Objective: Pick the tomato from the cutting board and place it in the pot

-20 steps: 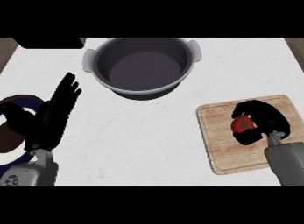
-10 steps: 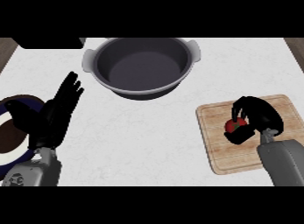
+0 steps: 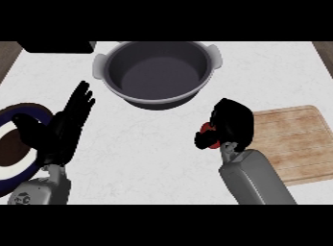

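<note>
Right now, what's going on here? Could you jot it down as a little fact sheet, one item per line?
tomato: red, curled inside the right hand, off the cutting board's left edge, over the white counter
cutting board: wooden, at the right, nothing on the part that shows
pot: grey, near the top centre, nothing inside
left hand: open, fingers up, resting at the left
plate: dark-rimmed, at the left edge

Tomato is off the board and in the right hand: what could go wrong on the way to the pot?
The right hand hides most of the tomato, so its seating can't be judged; it might slip out over the counter. The pot has a raised rim and handles; a low approach could clip them.
</note>
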Controlling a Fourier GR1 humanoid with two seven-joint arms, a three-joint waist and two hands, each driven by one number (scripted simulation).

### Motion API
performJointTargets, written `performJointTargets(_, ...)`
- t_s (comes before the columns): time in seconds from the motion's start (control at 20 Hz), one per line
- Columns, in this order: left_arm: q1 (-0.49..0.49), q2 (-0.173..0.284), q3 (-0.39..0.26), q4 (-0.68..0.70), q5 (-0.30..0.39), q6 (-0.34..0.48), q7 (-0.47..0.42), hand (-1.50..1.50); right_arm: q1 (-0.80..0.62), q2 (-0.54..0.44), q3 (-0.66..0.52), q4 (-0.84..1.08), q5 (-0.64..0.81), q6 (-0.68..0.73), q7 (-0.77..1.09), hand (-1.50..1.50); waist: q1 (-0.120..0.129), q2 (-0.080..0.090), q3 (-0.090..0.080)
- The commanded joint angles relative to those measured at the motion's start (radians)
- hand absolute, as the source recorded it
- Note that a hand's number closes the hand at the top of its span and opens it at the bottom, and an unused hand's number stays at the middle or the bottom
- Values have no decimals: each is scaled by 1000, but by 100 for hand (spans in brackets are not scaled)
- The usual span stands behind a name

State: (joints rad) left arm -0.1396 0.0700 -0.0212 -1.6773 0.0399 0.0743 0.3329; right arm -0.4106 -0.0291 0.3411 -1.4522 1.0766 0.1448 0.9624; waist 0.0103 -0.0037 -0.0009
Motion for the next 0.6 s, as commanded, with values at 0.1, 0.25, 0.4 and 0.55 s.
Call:
performJointTargets(0.1,3,43,31,-89,43,-26,98,0,-60,28,100,-226,96,50,191,150,-7,-4,1)
performJointTargets(0.25,39,17,20,-36,20,-18,12,0,-128,28,136,-296,107,78,233,150,-7,-2,0)
performJointTargets(0.4,20,-3,10,39,0,-13,-44,0,-223,26,74,-367,157,149,160,150,-15,0,0)
performJointTargets(0.55,-17,22,30,-21,24,-18,36,0,-366,29,78,-341,134,155,138,150,-3,1,0)
